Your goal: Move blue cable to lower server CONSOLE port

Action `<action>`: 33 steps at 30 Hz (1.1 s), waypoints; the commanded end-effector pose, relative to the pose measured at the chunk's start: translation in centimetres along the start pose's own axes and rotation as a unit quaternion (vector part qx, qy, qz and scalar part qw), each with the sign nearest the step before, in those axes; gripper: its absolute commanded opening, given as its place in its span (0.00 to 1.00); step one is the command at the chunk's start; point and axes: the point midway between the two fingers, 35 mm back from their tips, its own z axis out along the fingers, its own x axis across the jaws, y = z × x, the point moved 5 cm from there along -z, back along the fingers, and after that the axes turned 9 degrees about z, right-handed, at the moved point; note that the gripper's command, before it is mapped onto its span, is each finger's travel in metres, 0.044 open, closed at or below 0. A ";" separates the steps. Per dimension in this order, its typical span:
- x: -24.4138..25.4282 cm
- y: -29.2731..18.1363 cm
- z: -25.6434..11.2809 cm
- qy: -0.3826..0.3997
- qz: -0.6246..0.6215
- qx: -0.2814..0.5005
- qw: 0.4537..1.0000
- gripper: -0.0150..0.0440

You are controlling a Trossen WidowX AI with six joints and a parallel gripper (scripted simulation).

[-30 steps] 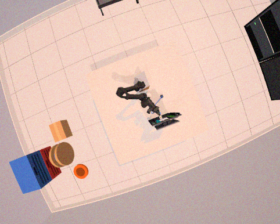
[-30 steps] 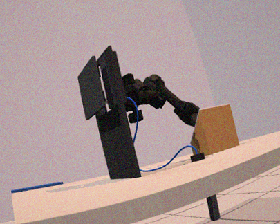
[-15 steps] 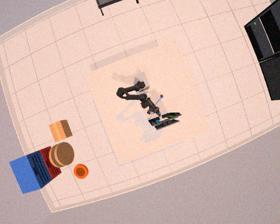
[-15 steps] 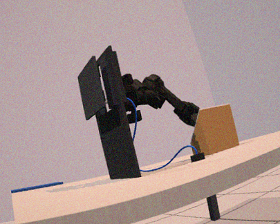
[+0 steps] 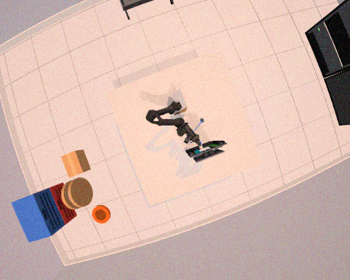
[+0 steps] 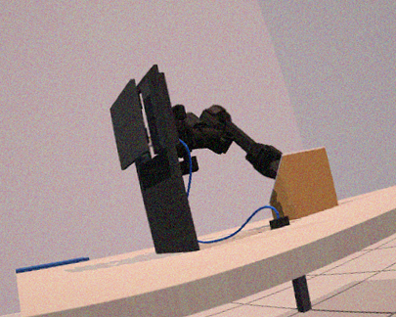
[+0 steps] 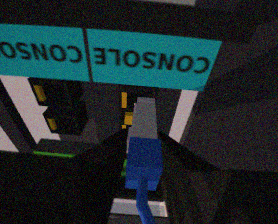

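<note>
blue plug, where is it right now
In the wrist view, the blue plug sits just right of centre, between the dark fingers, below the right-hand CONSOLE label.

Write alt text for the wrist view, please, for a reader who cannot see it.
A blue cable's plug is gripped between dark gripper fingers, its grey front end pointing toward a port below a teal label reading CONSOLE upside down. A second such label and an unoccupied port are at left.

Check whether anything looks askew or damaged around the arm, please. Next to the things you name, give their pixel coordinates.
Nothing stands out. The gripper [image 7: 142, 135] is shut on the blue plug [image 7: 144, 162] at a CONSOLE port, and its cable [image 6: 190, 159] [image 7: 145, 207] hangs in a loose curve. No damage shows.
</note>
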 end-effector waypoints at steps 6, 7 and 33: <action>0.3 0.2 0.5 0.006 -0.003 0.001 1.000 0.25; 0.3 0.2 0.5 0.006 -0.003 0.001 1.000 0.25; 0.3 0.3 1.0 0.007 -0.003 0.001 1.000 0.25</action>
